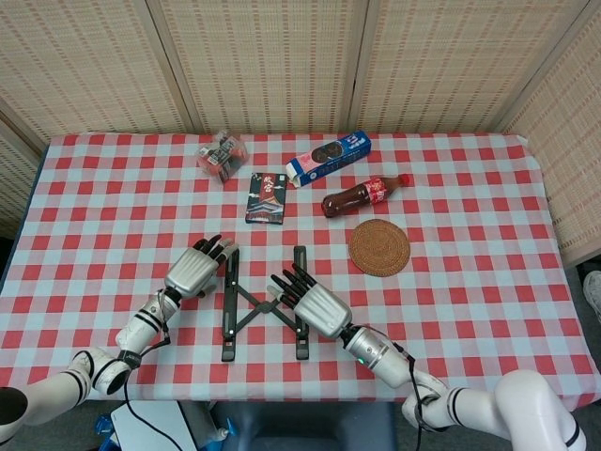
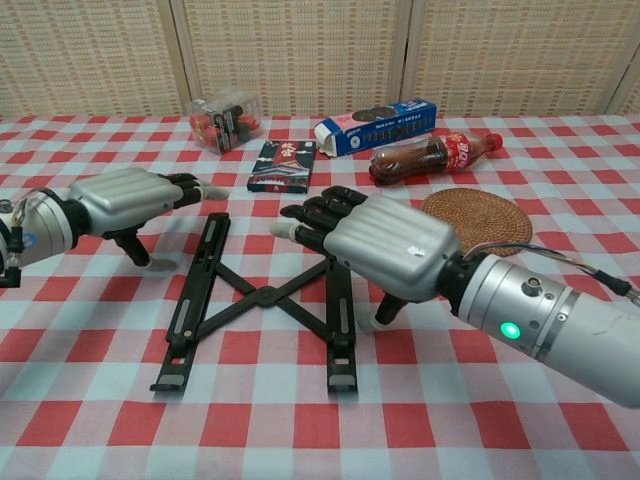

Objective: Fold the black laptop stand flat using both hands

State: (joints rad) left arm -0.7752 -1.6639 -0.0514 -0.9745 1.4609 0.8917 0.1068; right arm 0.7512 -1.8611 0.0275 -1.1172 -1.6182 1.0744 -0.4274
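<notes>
black laptop stand point(image 1: 262, 305) point(image 2: 262, 296) lies in the middle of the red & white checked bench point(image 1: 470, 291) point(image 2: 80, 400), near the front edge. its two long bars are spread apart w/ crossed thin bars between them, so it's not folded up yet.

left robot hand point(image 1: 194, 270) point(image 2: 128, 197) hangs just beside the stand's left bar, fingers out straight & apart, thumb pointing down, holding nothing. right robot hand point(image 1: 311, 301) point(image 2: 378, 243) is above the stand's right bar, fingers stretched out over the crossed bars, thumb down on the far side of that bar. it grips nothing. can't tell if it touches the stand.

behind the stand is a dark card box point(image 1: 268, 197) point(image 2: 284, 164). further back from the stand: a clear pack point(image 1: 223, 154) point(image 2: 224, 118), a blue box point(image 1: 329, 157) point(image 2: 375, 125) & a cola bottle point(image 1: 362, 195) point(image 2: 432, 154) on its side. a round woven mat point(image 1: 379, 247) point(image 2: 476, 215) sits off the stand's right side.
</notes>
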